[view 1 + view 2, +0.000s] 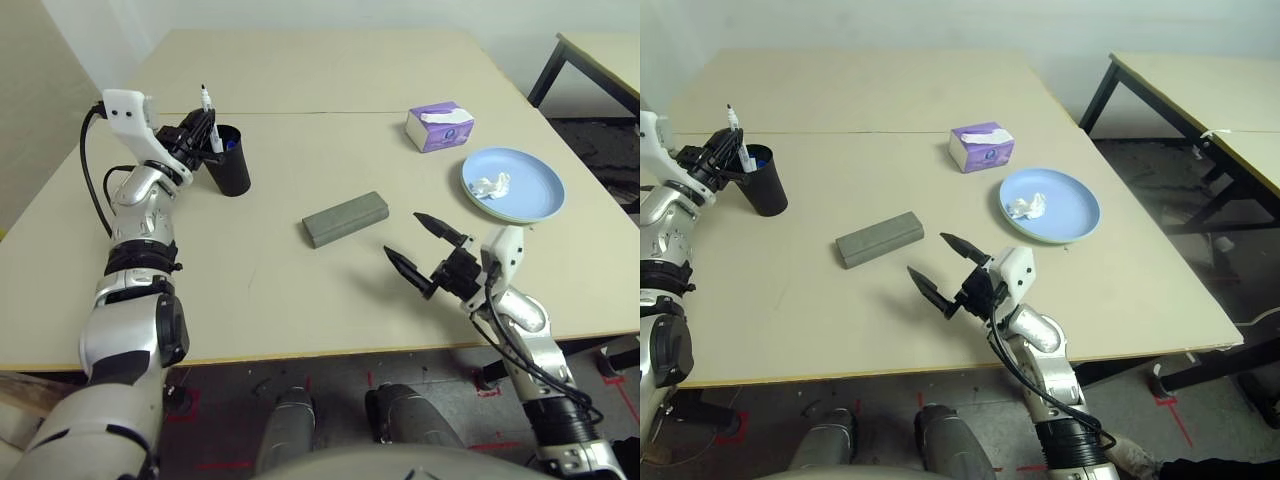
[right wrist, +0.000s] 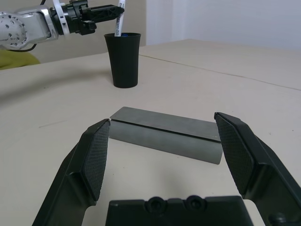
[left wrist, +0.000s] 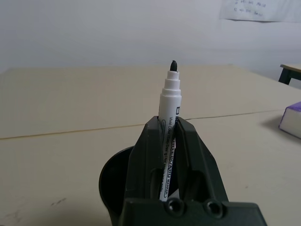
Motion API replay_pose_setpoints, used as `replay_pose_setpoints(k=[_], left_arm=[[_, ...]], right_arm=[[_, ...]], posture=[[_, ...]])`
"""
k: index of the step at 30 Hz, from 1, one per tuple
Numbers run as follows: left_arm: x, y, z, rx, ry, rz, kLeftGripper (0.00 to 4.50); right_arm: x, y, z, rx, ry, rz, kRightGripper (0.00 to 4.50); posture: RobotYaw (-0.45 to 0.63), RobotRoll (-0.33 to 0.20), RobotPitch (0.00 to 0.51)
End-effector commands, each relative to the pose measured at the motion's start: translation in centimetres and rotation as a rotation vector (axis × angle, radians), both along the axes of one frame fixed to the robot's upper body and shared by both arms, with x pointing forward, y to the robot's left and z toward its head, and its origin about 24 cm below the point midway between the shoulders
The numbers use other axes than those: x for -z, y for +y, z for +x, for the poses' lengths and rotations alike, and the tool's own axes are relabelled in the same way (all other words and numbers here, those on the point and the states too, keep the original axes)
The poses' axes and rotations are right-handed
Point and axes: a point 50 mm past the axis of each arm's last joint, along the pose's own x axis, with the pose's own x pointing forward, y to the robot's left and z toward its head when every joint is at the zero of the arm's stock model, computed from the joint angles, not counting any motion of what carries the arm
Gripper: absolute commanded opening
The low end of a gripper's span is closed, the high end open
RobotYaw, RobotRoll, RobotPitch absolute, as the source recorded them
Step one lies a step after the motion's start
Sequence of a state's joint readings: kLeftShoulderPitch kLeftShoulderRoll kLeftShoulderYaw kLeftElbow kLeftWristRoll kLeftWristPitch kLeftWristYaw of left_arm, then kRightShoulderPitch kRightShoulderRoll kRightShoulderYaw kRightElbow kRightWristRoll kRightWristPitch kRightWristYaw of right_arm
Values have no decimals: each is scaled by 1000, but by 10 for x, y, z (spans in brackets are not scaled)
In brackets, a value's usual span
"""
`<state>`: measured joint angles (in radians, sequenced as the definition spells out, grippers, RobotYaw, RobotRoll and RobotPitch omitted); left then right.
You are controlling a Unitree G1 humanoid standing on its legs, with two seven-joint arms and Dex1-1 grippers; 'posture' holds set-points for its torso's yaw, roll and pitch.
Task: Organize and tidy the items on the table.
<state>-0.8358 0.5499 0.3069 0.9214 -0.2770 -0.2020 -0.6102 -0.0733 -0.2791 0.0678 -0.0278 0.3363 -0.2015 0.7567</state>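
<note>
At about ten o'clock on the pale counter, the left claw was clamped on a white marker with its dark tip bared and pointing up. The marker stood upright over the mouth of the black cup, its lower end inside the rim; something blue showed inside the cup beside it. Near the centre lay the grey glasses case, flat and slanted. The right claw, at about five o'clock, hovered just short of the case with its jaws spread wide and nothing between them. At one o'clock sat a purple tissue box. At about three o'clock rested the blue plate, a crumpled white tissue lying on it.
</note>
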Motion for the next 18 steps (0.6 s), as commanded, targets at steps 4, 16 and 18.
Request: replay_pose_setpoints(k=[4,16,18], left_arm=[[5,2,-4,-12,17,11,252],[3,3,-4,-24,16,14,252],[3,2,-3,-22,18,18,252]], right_arm=[[-3,1,1,-10,-2,0,4500],[-4,3,-1,-18,-2,12,4500],[-3,3,-1,-18,-2,13,4500]], posture=[[-128,0,109],[-133,0,109],[-134,0,108]])
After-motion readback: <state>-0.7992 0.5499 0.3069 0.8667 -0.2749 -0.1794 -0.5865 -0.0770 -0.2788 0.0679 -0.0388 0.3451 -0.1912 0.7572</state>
